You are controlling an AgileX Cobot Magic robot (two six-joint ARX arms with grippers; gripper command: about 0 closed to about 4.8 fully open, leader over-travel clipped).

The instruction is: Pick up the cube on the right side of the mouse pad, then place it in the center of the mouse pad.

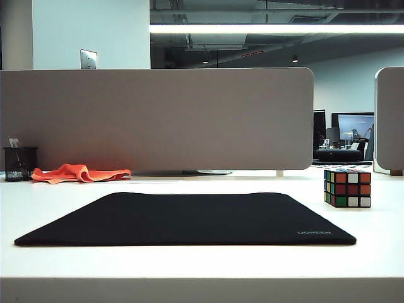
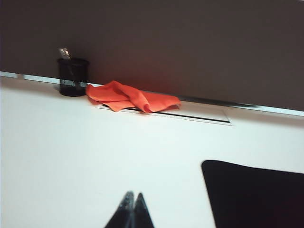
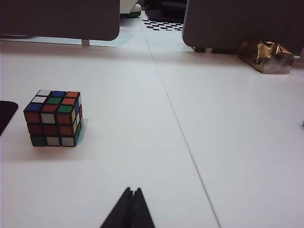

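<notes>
Cube (image 1: 347,187) sits upright on the white desk (image 1: 202,262) at the right of the exterior frame, just beside the right edge of the mouse pad (image 1: 189,218) but apart from it, one corner edge turned toward the camera. Mouse pad lies flat, long axis running left to right, "UGREEN" corner at lower right. Left gripper (image 2: 131,199) is held well back from the pad, tips pressed together. Right gripper (image 3: 133,194) is held well away from the cube, also closed and empty.
</notes>
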